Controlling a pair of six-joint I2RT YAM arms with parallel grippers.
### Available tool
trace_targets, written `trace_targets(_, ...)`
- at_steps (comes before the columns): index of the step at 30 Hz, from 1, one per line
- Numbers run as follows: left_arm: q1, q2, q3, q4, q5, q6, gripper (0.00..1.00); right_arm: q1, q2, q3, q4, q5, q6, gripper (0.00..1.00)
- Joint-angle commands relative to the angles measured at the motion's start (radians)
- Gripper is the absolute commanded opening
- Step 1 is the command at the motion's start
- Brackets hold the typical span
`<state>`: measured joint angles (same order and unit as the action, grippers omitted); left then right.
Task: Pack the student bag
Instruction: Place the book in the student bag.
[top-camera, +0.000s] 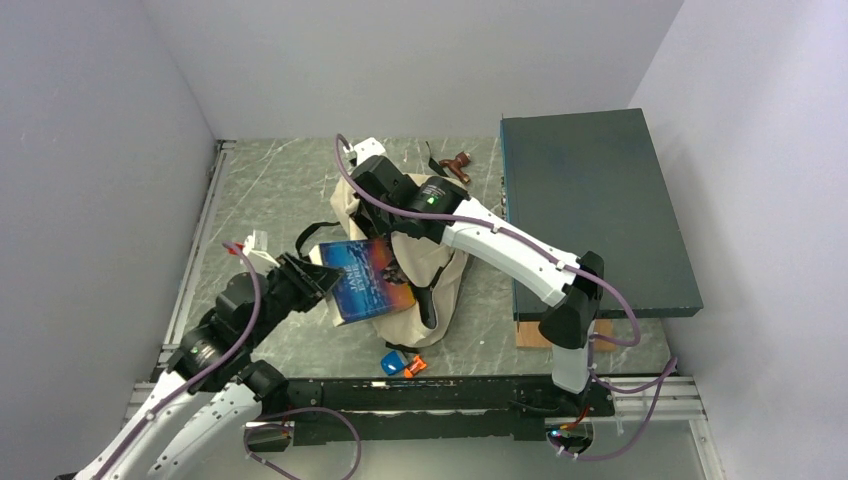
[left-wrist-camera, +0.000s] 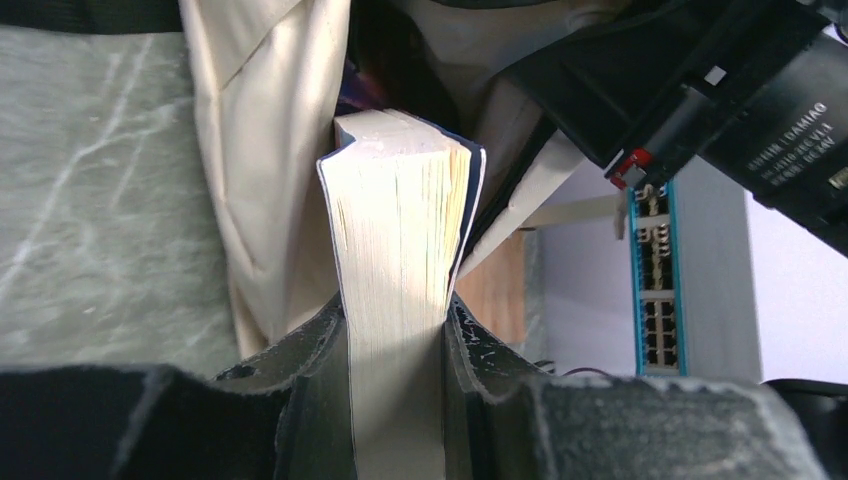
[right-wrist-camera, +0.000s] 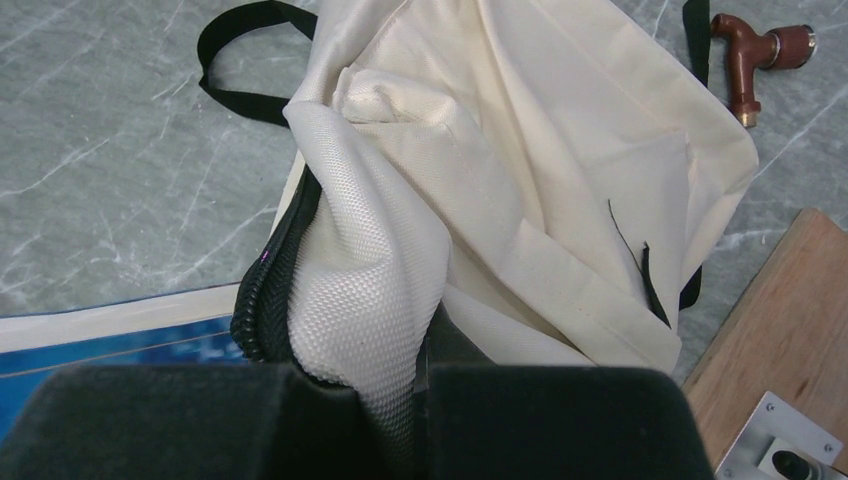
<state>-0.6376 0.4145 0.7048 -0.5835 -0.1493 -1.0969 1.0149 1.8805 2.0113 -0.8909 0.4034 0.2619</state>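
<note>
From above, the student bag (top-camera: 447, 268) lies mid-table, left of a teal box (top-camera: 590, 200). Left wrist: the left gripper (left-wrist-camera: 395, 335) clamps a blue book (left-wrist-camera: 400, 230) against the bag's cloth. Right wrist: the right gripper (right-wrist-camera: 390, 392) pinches the bag's zippered edge.

Pinched between the fingers of the left gripper (left-wrist-camera: 397, 325) — a thick book (left-wrist-camera: 400, 200), page edges toward the lens, far end among the cream folds of the student bag (left-wrist-camera: 265, 150). Grey marbled table (left-wrist-camera: 90, 200) at left — black arm housing (left-wrist-camera: 740, 90) upper right.
</note>
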Motion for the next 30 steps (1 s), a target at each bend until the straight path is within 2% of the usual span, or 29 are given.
trace_targets(1,-0.002,0.009,-0.084,0.526,0.085,-0.175,0.0,-0.002,-0.109,0.044,0.113,-0.015,0.038,0.0)
trace_targets(4,-0.002,0.043,-0.108,0.575,0.074,-0.191,0.0,-0.002,-0.117,0.047,0.103,-0.024,0.047,0.0)
trace_targets(8,-0.002,0.044,-0.169,0.675,-0.067,-0.244,0.0,0.003,-0.141,0.005,0.126,-0.041,0.062,0.0)
trace_targets(12,-0.001,0.056,-0.285,0.929,-0.149,-0.314,0.0,0.005,-0.146,0.0,0.12,-0.052,0.064,0.0)
trace_targets(16,-0.003,0.111,-0.262,0.993,-0.172,-0.309,0.0,0.007,-0.146,0.015,0.108,-0.054,0.063,0.0)
trace_targets(21,-0.005,0.234,-0.325,1.181,-0.232,-0.308,0.0,0.01,-0.148,0.018,0.091,-0.048,0.097,0.0)
trace_targets(24,-0.027,0.337,-0.343,1.284,-0.257,-0.246,0.0,0.01,-0.134,0.05,0.049,-0.063,0.045,0.0)
trace_targets(30,-0.077,0.553,-0.435,1.684,-0.38,-0.155,0.0,0.01,-0.133,0.049,-0.033,-0.208,-0.065,0.0)
